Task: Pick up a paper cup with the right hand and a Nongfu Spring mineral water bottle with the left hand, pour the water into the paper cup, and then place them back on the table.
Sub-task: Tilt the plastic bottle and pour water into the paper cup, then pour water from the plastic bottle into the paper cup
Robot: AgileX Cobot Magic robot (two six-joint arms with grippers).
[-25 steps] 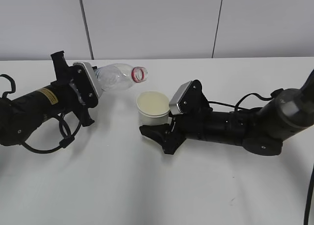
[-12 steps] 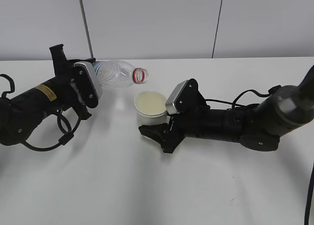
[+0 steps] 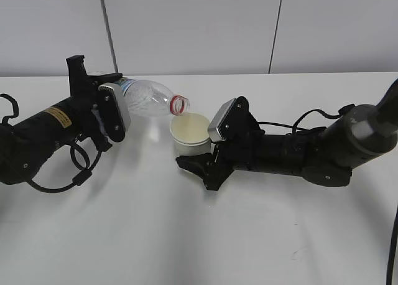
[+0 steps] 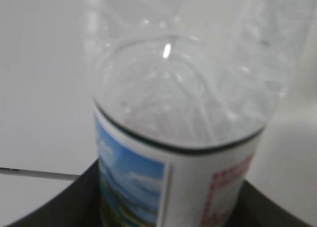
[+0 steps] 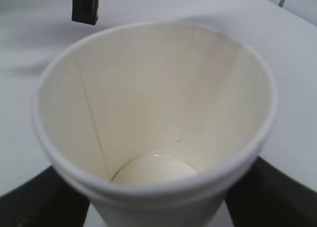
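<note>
My left gripper is shut on the labelled body of the clear water bottle and holds it tipped almost flat, its red-ringed mouth just over the far left rim of the paper cup. My right gripper is shut on the cup and holds it upright, slightly above the white table. In the left wrist view the bottle fills the frame between the black fingers. In the right wrist view the cup shows a cream inside with a little water at its bottom.
The two black arms lie low across the table, the left arm with looping cables and the right arm with a cable behind it. A grey panelled wall stands behind the table's far edge.
The bottle has tipped further down, its mouth dropping to the cup's rim. The right gripper with the cup has barely moved.
</note>
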